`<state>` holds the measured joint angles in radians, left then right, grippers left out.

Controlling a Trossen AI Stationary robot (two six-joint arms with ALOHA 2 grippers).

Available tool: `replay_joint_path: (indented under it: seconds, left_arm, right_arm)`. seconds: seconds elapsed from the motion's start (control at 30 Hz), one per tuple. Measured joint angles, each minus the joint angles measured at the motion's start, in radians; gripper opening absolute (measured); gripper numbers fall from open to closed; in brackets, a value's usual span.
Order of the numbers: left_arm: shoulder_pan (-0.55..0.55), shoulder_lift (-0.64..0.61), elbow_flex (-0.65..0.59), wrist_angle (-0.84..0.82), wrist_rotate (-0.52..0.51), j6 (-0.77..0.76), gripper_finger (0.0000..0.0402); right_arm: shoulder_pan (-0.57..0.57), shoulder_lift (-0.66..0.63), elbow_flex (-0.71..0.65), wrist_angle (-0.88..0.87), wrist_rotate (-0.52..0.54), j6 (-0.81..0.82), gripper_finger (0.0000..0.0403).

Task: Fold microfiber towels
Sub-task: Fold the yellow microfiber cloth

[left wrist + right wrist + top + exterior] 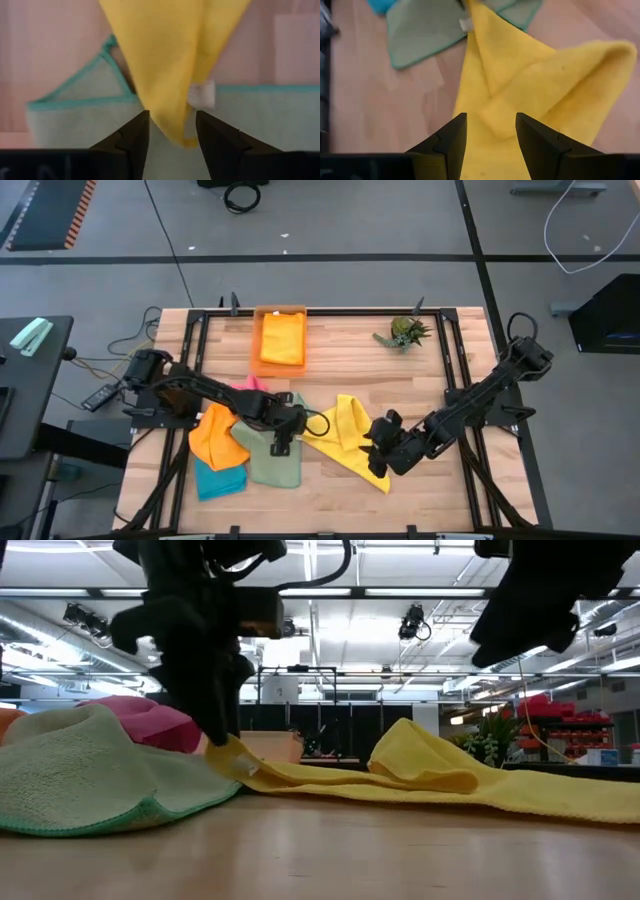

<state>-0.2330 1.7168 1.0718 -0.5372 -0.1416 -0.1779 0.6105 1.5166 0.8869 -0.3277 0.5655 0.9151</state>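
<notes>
A yellow towel (350,442) lies crumpled and partly folded over on the table, right of centre. Its left corner (172,100), with a white tag (201,95), rests on a sage green towel (272,462). My left gripper (284,442) points down at that corner, open, with one finger on each side of it (172,117). My right gripper (385,452) is open and empty, raised above the yellow towel's right part (491,120). Orange (215,438), teal (220,480) and pink (248,387) towels lie heaped at the left. My left gripper comes from above at the yellow towel's left corner (235,758), which lies on the sage green towel. Its fingers (135,135) stand on both sides of the corner. I cannot tell whether they touch it.
An orange tray (262,315) at the far edge holds a folded yellow towel (283,340). A small spiky green plant (405,333) stands at the far right. Bare wood shows between the tray and the plant (350,370) and at the near right.
</notes>
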Motion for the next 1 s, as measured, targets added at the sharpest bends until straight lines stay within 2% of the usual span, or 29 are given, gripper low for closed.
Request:
replay_joint_path:
  seconds: [0.1,0.47,0.8,1.0]
  left_arm:
    - [0.011,0.0,0.0,0.0,-0.005,-0.003,0.0156]
    - [0.013,0.0,0.0,-0.009,-0.004,-0.048,0.0105]
    - [0.013,0.0,0.0,-0.007,-0.004,-0.074,0.0078]
    - [0.013,-0.001,0.0,-0.007,-0.004,-0.074,0.007]
  right_arm:
    - [-0.022,0.076,0.001,0.1,0.002,-0.133,0.0176]
    - [-0.038,0.332,0.136,0.09,-0.012,-0.386,0.0176]
    - [-0.048,0.413,0.188,0.028,0.021,-0.385,0.0174]
    - [-0.047,0.449,0.188,0.04,0.034,-0.367,0.015]
